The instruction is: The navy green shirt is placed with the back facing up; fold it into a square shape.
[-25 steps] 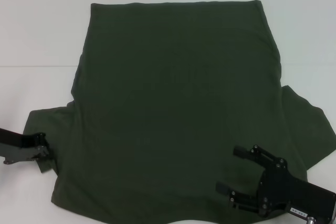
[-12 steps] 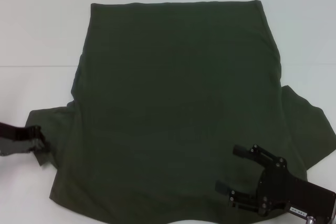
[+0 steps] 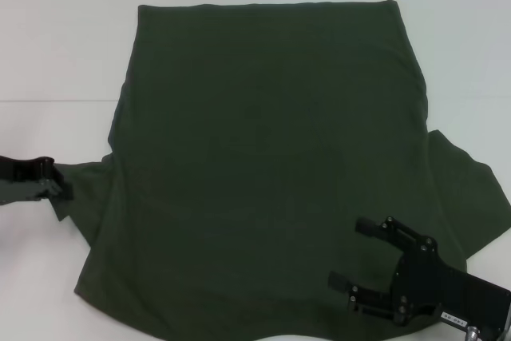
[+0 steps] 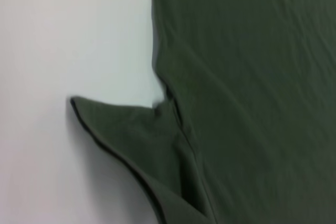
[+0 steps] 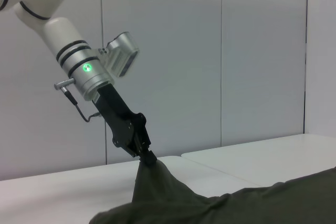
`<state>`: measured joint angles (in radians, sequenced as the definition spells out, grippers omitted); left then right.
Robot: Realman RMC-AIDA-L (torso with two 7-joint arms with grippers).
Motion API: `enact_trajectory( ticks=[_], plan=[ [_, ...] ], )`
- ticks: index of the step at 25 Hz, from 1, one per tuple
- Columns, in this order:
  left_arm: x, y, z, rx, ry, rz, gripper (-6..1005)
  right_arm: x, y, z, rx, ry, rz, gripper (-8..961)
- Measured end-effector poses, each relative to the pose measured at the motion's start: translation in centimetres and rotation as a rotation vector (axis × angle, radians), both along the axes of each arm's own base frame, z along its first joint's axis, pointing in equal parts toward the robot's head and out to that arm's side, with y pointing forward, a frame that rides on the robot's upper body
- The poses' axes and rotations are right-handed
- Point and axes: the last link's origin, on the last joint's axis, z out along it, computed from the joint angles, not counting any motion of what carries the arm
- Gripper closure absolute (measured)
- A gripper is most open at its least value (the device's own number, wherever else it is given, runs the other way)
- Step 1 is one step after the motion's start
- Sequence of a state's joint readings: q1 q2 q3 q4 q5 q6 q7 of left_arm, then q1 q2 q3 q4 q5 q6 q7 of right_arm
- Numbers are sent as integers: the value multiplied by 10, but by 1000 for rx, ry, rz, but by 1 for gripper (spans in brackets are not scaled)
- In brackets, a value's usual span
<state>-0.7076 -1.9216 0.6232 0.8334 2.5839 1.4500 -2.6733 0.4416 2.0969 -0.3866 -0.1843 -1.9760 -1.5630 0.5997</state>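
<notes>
Lifting shirt (image 3: 271, 157) sleeve — left claw (image 3: 54, 183) clamped.

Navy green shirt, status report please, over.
Left claw shut on the navy green shirt, left sleeve lifted off the table. Right claw open over the collar end. Nothing in the way.
</notes>
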Motion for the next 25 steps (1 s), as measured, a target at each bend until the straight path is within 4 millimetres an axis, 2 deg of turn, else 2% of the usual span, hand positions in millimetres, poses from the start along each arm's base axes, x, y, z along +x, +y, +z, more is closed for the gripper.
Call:
enact_trajectory(
  ticks=[15, 21, 25],
  plan=[
    [-7, 7, 38, 67, 68, -4, 990, -3, 1, 0, -2, 9, 13, 23],
    [-5, 8, 40, 67, 65, -12, 989, -3, 1, 0, -3, 12, 15, 23],
    [6, 8, 36, 42, 50, -36, 988, -3, 1, 0, -3, 12, 14, 23]
  ],
)
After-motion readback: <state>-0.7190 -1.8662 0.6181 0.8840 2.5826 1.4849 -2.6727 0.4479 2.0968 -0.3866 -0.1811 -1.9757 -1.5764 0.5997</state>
